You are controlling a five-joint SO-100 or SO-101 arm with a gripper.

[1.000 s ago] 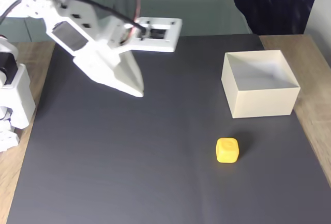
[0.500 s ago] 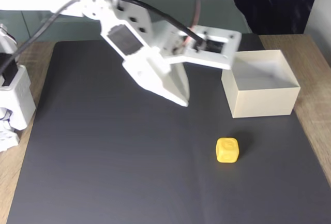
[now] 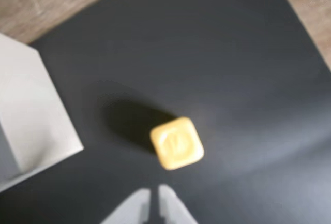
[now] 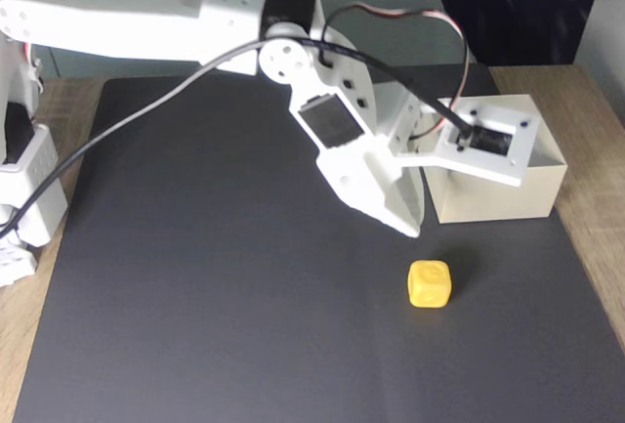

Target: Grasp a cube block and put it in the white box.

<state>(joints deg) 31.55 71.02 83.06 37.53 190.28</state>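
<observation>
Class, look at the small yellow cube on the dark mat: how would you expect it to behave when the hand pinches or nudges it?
The yellow cube sits flat on the mat, so it will probably slide rather than roll. Its rounded edges and smooth-looking faces may let it slip or twist between the fingers of the hand. It looks solid and probably light, so unlikely to deform.

No readable text; only a faint, illegible embossed mark atop the cube block (image 3: 177,143)
</observation>
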